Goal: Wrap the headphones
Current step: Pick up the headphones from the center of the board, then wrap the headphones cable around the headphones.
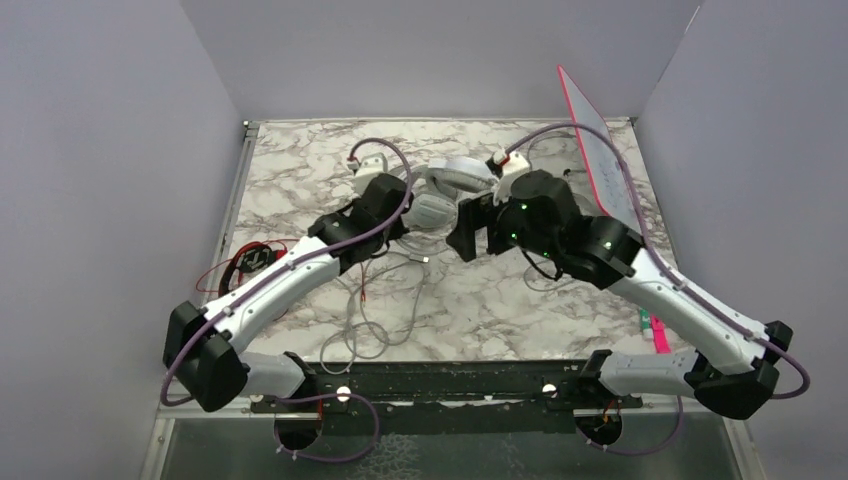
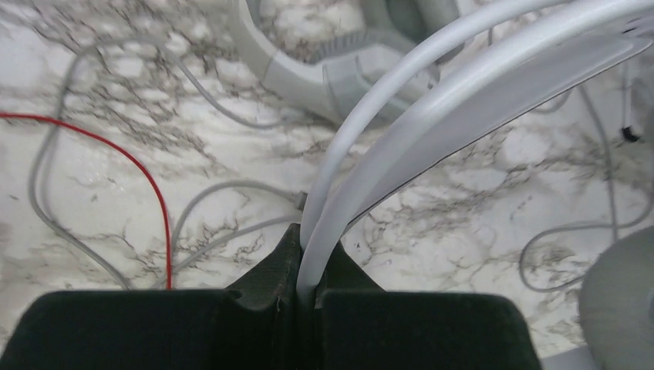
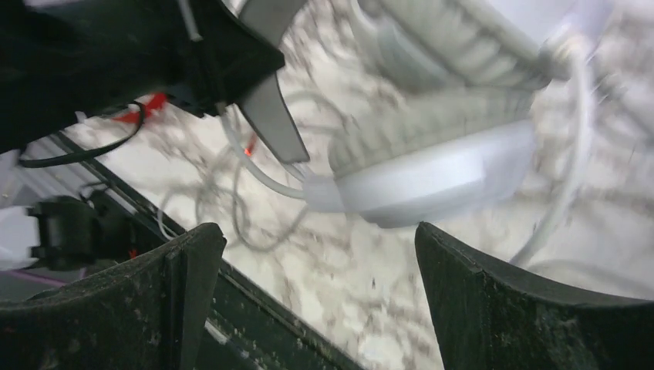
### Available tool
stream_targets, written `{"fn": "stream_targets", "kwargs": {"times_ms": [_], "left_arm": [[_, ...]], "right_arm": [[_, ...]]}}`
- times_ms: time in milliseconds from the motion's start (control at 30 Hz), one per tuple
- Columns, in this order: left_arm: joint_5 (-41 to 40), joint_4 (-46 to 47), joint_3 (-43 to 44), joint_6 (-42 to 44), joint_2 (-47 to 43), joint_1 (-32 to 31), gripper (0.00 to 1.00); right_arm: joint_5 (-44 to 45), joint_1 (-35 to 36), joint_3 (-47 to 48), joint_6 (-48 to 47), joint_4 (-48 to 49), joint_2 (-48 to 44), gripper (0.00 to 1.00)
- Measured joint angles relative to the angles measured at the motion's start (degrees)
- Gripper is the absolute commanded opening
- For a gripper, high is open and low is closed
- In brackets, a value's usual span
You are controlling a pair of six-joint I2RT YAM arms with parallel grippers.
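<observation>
The white-silver headphones (image 1: 462,176) lie at the middle back of the marble table. My left gripper (image 1: 402,216) is shut on their headband (image 2: 432,108), which runs up and to the right from between the fingers of this gripper (image 2: 308,258). My right gripper (image 1: 476,232) stands wide open just right of the ear cup (image 3: 432,173), with nothing between its fingers (image 3: 316,247). A light grey headset (image 2: 324,73) lies just beyond the held band. The red-and-black headphones (image 1: 250,262) sit at the table's left edge, and their red cable (image 2: 150,193) trails across the marble.
Loose loops of thin grey cable (image 1: 370,310) spread over the near middle of the table. A white board with a pink rim (image 1: 600,165) leans at the back right. Small pink and green items (image 1: 656,330) lie at the right edge. Grey walls close in on both sides.
</observation>
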Motion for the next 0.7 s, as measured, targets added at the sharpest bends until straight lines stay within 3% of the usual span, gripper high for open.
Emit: {"fn": "stream_targets", "kwargs": {"times_ms": [267,400,533,633,700], "left_arm": [[4.7,-8.4,5.4,12.1,-8.0,7.8,0.0],[6.0,-12.7,6.4,17.0,-9.6,10.6,0.0],[7.7,-16.5,8.8,19.7,-10.5,14.2,0.0],[9.6,-18.7,11.8,20.5,-10.9,18.2,0.0],[11.5,-19.1,13.9,20.6,-11.2,21.4,0.0]], "right_arm": [[0.8,-0.1,21.2,-16.4,3.3,0.6,1.0],[0.6,-2.4,25.3,-20.3,4.2,2.8,1.0],[-6.3,-13.0,20.6,-21.9,6.4,3.1,1.0],[-10.2,-19.6,9.6,-21.7,11.4,0.7,1.0],[-12.0,-20.1,1.7,-21.7,14.2,-1.3,1.0]]}}
